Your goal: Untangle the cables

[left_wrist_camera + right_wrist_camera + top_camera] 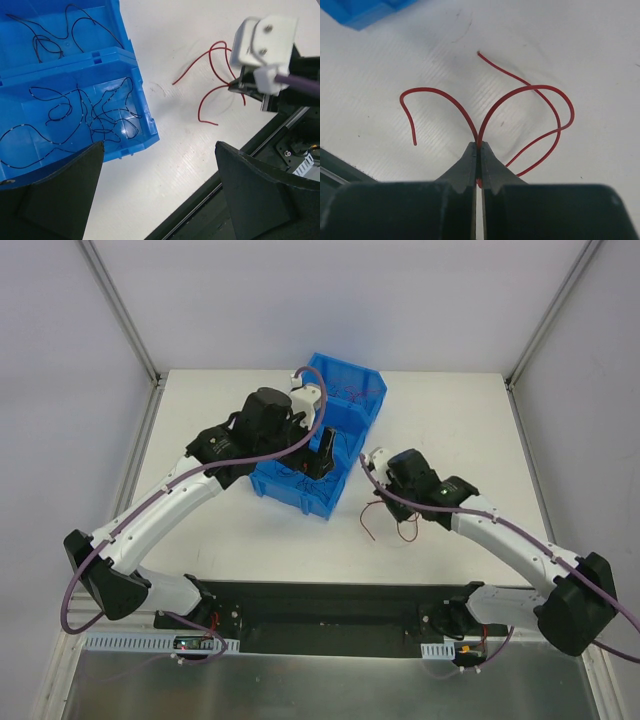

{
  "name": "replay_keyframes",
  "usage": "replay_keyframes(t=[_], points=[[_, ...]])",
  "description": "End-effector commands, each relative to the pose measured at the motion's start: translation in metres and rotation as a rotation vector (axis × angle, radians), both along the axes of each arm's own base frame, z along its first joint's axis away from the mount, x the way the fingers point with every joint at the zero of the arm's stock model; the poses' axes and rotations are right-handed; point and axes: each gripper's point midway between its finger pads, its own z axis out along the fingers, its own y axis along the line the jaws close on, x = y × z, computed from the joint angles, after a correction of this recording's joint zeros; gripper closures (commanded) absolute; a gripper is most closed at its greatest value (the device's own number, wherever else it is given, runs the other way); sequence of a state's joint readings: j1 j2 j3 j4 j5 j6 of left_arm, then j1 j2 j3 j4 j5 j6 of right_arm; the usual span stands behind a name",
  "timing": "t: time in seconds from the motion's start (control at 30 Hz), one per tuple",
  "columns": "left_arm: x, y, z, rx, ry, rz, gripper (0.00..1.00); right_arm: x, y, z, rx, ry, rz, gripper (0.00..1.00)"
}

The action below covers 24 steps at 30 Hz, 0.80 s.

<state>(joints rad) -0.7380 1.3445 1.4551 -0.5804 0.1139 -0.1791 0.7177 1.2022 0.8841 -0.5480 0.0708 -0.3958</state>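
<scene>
A thin red cable hangs curled over the white table, just right of the blue bin (pixel 296 490). My right gripper (pixel 478 145) is shut on it, tips above the table; it also shows in the left wrist view (pixel 236 88). The loose red ends (pixel 382 523) spread out below it. Several black cables (pixel 90 110) lie loosely in the bin's near compartment, and a few red ones (pixel 50 40) in the far compartment. My left gripper (pixel 160 144) hangs open over the bin's near right corner (pixel 322 455), holding nothing.
The blue bin's wall (pixel 142 107) stands close to the left fingers. A black mounting rail (pixel 320 605) runs along the table's near edge. Bare white table (pixel 460 420) stretches to the right, and metal frame posts rise at the back corners.
</scene>
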Motion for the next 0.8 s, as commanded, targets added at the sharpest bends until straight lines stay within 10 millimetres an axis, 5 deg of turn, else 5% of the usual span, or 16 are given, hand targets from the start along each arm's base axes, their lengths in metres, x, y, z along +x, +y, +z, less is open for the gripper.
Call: replay_keyframes(t=[0.0, 0.27, 0.6, 0.77], points=[[0.004, 0.001, 0.024, -0.037, -0.069, 0.000, 0.08, 0.038, 0.017, 0.057, 0.169, -0.127, -0.063, 1.00], [-0.002, 0.030, 0.027, -0.014, -0.129, 0.076, 0.07, 0.105, 0.055, 0.136, 0.392, -0.226, -0.104, 1.00], [-0.004, 0.066, 0.034, 0.027, -0.222, 0.176, 0.06, 0.199, 0.101, 0.263, 0.691, -0.419, -0.156, 1.00], [-0.005, 0.080, 0.035, 0.058, -0.259, 0.201, 0.06, 0.255, 0.121, 0.271, 0.811, -0.369, -0.201, 1.00]])
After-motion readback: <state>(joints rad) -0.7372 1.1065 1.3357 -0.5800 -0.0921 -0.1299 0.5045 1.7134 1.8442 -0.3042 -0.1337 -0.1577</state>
